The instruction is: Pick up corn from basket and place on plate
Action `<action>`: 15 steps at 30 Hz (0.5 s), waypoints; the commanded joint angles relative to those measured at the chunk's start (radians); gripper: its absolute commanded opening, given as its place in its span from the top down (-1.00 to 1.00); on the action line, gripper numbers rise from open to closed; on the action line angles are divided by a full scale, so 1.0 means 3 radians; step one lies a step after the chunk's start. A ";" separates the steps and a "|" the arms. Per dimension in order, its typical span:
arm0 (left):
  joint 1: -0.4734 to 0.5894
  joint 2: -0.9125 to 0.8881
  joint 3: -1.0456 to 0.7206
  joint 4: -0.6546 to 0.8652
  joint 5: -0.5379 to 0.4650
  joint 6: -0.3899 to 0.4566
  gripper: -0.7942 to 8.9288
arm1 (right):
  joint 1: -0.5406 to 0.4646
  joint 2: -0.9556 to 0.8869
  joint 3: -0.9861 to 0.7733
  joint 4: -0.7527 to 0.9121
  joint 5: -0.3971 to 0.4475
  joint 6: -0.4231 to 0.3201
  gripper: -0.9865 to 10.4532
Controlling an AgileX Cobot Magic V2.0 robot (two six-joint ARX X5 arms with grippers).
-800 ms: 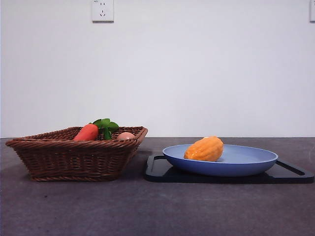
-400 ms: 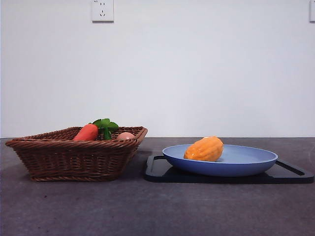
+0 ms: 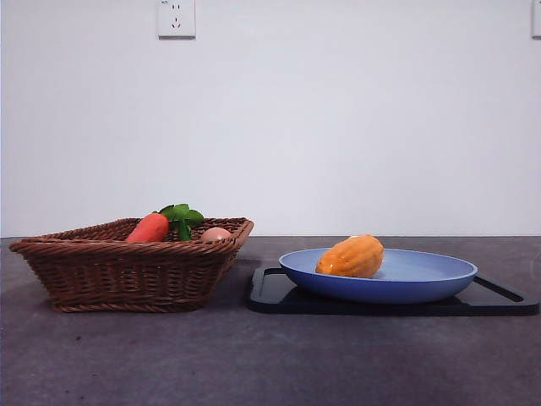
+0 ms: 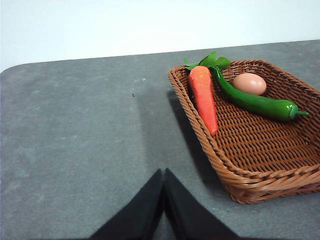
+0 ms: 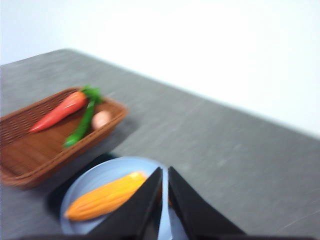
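Observation:
The yellow-orange corn (image 3: 351,256) lies on its side in the light-blue plate (image 3: 423,283), toward the plate's left. No gripper shows in the front view. The brown wicker basket (image 3: 127,271) stands left of the plate with no corn in it. My right gripper (image 5: 165,170) is shut, high and back from the plate (image 5: 95,175), with the corn (image 5: 105,197) beside its jaws and apart from them; this view is blurred. My left gripper (image 4: 163,171) is shut over bare table beside the basket (image 4: 260,180), holding nothing.
The plate rests on a flat black tray (image 3: 279,296). A red-orange carrot (image 4: 203,97), a long green pepper (image 4: 255,102) and a pinkish egg (image 4: 249,83) lie in the basket. A white wall with a socket (image 3: 176,17) stands behind the grey table.

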 commanded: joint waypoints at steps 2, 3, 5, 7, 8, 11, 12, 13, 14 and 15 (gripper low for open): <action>0.0004 -0.0003 -0.0094 -0.0018 -0.0013 -0.0033 0.83 | -0.0015 -0.0397 -0.0542 0.0497 0.0276 0.0047 0.82; 0.0004 -0.0003 -0.0094 -0.0018 -0.0013 -0.0033 0.83 | -0.0015 -0.0498 -0.0683 0.0604 0.0346 0.0093 0.82; 0.0004 -0.0003 -0.0094 -0.0018 -0.0013 -0.0033 0.83 | -0.0013 -0.0685 -0.0935 0.0779 0.0472 0.0192 0.82; 0.0004 -0.0003 -0.0094 -0.0018 -0.0013 -0.0033 0.83 | -0.0011 -0.0868 -0.1181 0.0919 0.0599 0.0305 0.82; 0.0004 -0.0003 -0.0094 -0.0017 -0.0013 -0.0033 0.83 | -0.0008 -0.0946 -0.1293 0.0982 0.0679 0.0362 0.82; 0.0004 -0.0003 -0.0094 -0.0017 -0.0013 -0.0033 0.83 | 0.0036 -0.1122 -0.1569 0.1119 0.0950 0.0472 0.82; 0.0004 -0.0003 -0.0094 -0.0017 -0.0013 -0.0033 0.83 | 0.0058 -0.1179 -0.1673 0.1175 0.1045 0.0516 0.82; 0.0004 -0.0003 -0.0094 -0.0017 -0.0013 -0.0033 0.83 | 0.0069 -0.1217 -0.1736 0.1195 0.1106 0.0543 0.82; 0.0004 -0.0003 -0.0094 -0.0018 -0.0013 -0.0033 0.83 | 0.0079 -0.1254 -0.1790 0.1198 0.1162 0.0563 0.82; 0.0004 -0.0003 -0.0094 -0.0017 -0.0013 -0.0033 0.83 | 0.0090 -0.1293 -0.1848 0.1198 0.1216 0.0593 0.82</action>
